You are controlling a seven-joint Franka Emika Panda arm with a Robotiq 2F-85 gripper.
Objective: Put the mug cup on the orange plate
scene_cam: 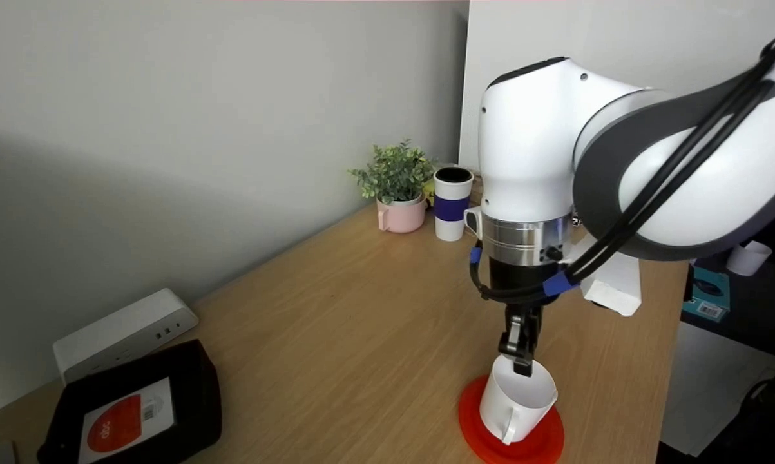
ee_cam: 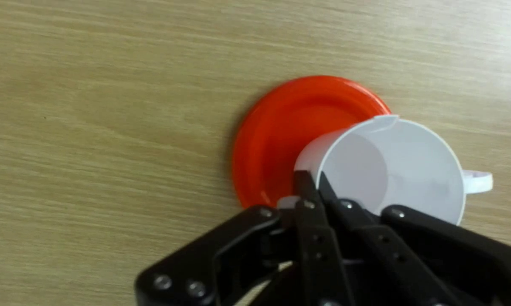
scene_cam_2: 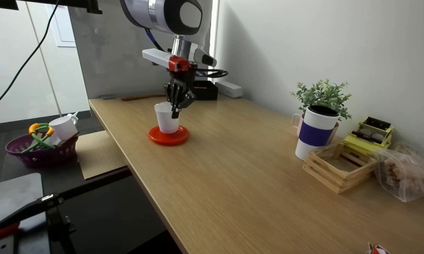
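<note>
A: State of jaws?
B: Clenched on the mug (ee_cam: 391, 170). In the wrist view the gripper (ee_cam: 314, 178) pinches its side at the rim, one finger (ee_cam: 332, 195) inside, the other outside.
A: Expected handling?
B: Judged light, thin and fairly stiff, likely plastic; material unconfirmed. Smooth surface, so it may pivot or slip under so narrow a pinch. Breakage seems unlikely.
A: Best hold?
B: The rim, as now. The handle (ee_cam: 478, 182) lies roughly across the opening from the pinch; second choice, I'd say.
A: Appearance?
B: Plain white, near-cylindrical, slightly narrower at the base. A small nick or lip (ee_cam: 386, 123) shows on the rim; cannot tell which. The mug (scene_cam: 516, 401) looks tilted in an exterior view.
A: Position?
B: Over the orange plate (ee_cam: 276, 127), base within the plate's outline in both exterior views. Contact cannot be confirmed; I'd want it seated flat before release.
A: Farther out?
B: Wooden table (scene_cam: 335, 361), then, well apart by the wall (scene_cam: 168, 116), a tall cup (scene_cam_2: 314, 135) with a dark blue band just beside a leafy plant (scene_cam_2: 321, 94) in a pink pot (scene_cam: 401, 218).
</note>
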